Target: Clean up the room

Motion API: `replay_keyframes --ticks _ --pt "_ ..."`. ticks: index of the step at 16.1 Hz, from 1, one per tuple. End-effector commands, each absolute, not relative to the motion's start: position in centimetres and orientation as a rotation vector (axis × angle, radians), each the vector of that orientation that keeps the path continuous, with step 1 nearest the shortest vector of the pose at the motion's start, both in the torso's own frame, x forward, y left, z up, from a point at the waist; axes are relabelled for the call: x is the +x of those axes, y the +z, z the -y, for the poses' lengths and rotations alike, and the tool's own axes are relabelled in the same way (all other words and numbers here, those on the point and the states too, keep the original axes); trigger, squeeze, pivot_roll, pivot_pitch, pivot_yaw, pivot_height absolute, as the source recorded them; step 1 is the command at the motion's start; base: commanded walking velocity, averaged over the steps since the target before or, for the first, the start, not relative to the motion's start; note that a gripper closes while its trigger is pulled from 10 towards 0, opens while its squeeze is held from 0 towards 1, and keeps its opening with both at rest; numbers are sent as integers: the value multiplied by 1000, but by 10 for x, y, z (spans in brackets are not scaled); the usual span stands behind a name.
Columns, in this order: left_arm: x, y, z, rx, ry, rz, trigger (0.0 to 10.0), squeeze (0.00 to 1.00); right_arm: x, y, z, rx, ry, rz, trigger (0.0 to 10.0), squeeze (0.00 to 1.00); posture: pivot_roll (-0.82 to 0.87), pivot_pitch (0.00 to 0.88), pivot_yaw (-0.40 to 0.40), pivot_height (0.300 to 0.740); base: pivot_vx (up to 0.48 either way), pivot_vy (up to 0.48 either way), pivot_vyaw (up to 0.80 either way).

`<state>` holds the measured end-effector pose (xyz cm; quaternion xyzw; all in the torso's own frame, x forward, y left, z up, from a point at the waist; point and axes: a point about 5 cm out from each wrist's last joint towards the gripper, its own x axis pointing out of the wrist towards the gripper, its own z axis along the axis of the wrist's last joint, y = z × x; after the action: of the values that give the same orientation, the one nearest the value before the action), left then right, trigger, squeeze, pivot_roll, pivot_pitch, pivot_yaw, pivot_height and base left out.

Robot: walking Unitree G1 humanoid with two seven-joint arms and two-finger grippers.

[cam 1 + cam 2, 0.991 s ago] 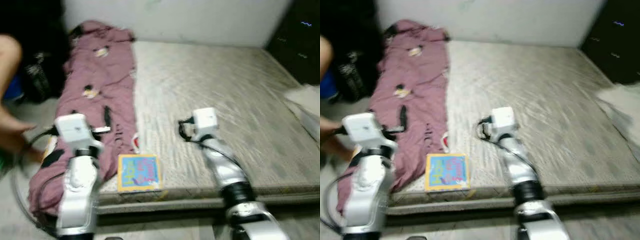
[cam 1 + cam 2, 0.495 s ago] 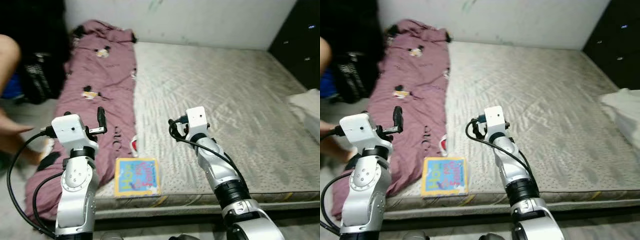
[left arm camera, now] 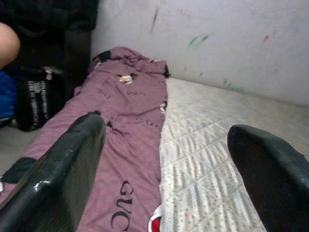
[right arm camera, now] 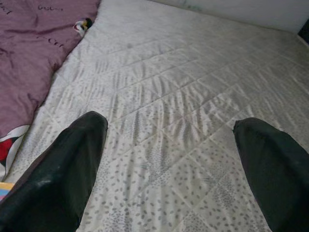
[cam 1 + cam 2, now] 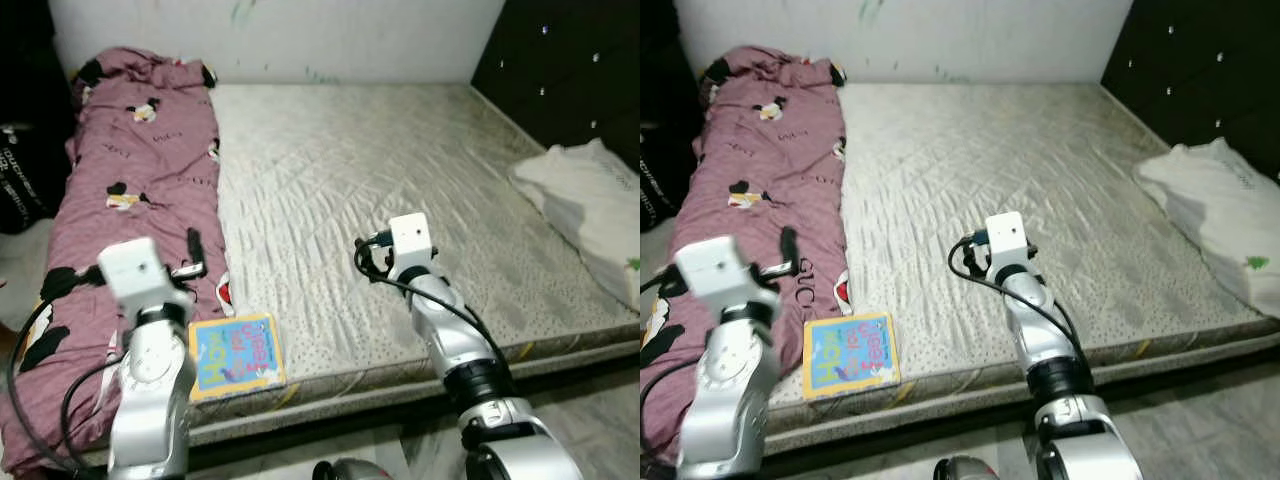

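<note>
Lying along the robot's left edge of the bare quilted mattress [image 5: 400, 170] is a mauve blanket [image 5: 130, 170] printed with cartoon figures and black lettering, stretched from the wall end to the near corner, where it droops over the side. Dark bags [image 3: 41, 96] stand on the floor beyond that edge, with part of a person's limb [image 3: 7, 43] showing above them. Left gripper [image 3: 169, 154]: raised over the near part of the blanket, jaws wide apart, nothing between them; one black finger [image 5: 193, 246] pokes up beside its white wrist housing. Children's board book [image 5: 234, 355]: flat on the mattress at the near edge, blue cover with a yellow border, just beside the blanket's hem and between the two arms. Right gripper [image 4: 169, 159]: held above the middle of the mattress, jaws wide apart, holding nothing, aimed across the quilted surface toward the wall. White pillow [image 5: 585, 205]: lying at the far right edge of the mattress, beside the dark tufted headboard [image 5: 570, 70].
</note>
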<state>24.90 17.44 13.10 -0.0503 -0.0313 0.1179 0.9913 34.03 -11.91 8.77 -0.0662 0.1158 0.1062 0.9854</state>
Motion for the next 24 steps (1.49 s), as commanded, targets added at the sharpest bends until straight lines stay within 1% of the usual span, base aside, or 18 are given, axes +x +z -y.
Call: replay_keyframes --ticks 1,2,4,5,6,8,9,11,13,15,16,17,18,19,20,23,24 --pt "247 141 -171 -80 193 111 10000 0 339 89 118 -131 223 -229 10000 0 98 14 -74 740 0 0 0" --pt "241 142 -173 18 220 126 10000 0 336 90 120 -131 226 -223 10000 0 96 16 -76 740 0 0 0" --pt "228 146 -178 112 245 151 10000 0 330 92 124 -127 232 -199 10000 0 93 23 -78 740 0 0 0" --pt "210 150 -189 130 309 166 10000 0 323 98 130 -112 217 -143 10000 0 93 36 -81 740 0 0 0" --pt "198 148 -194 138 356 138 10000 0 320 102 133 -111 207 -111 10000 0 93 40 -82 740 0 0 0" --pt "182 147 -199 144 386 109 10000 0 313 109 136 -114 205 -77 10000 0 91 48 -84 740 0 0 0" --pt "179 146 -199 137 392 99 10000 0 311 111 137 -117 208 -70 10000 0 89 50 -86 740 0 0 0" --pt "168 131 -195 130 357 5 10000 0 297 113 142 -133 214 -66 10000 0 83 50 -89 740 0 0 0" --pt "160 122 -201 118 376 -40 10000 0 287 110 145 -143 218 -82 10000 0 68 53 -93 740 0 0 0" --pt "164 127 -202 128 354 -23 10000 0 286 111 148 -146 207 -85 10000 0 66 56 -93 740 0 0 0" --pt "169 130 -198 185 328 -17 10000 0 287 111 149 -147 203 -90 10000 0 63 59 -93 740 0 0 0" --pt "170 131 -197 203 324 -18 10000 0 286 112 148 -145 203 -94 10000 0 64 59 -93 740 0 0 0" --pt "177 134 -194 195 301 -3 10000 0 287 110 148 -127 199 -116 10000 0 64 60 -93 740 0 0 -800" --pt "179 134 -193 116 318 -9 10000 0 287 110 149 -141 197 -122 10000 0 62 62 -93 740 0 0 -800" --pt "179 134 -193 89 342 -23 10000 0 287 110 149 -148 198 -121 10000 0 60 63 -92 740 0 0 -800" --pt "182 136 -183 7 218 24 10000 0 289 110 149 -162 203 -130 10000 0 60 63 -92 740 0 0 -800" --pt "181 135 -184 14 245 17 10000 0 292 111 151 -163 202 -130 10000 0 56 62 -92 740 0 0 -544"
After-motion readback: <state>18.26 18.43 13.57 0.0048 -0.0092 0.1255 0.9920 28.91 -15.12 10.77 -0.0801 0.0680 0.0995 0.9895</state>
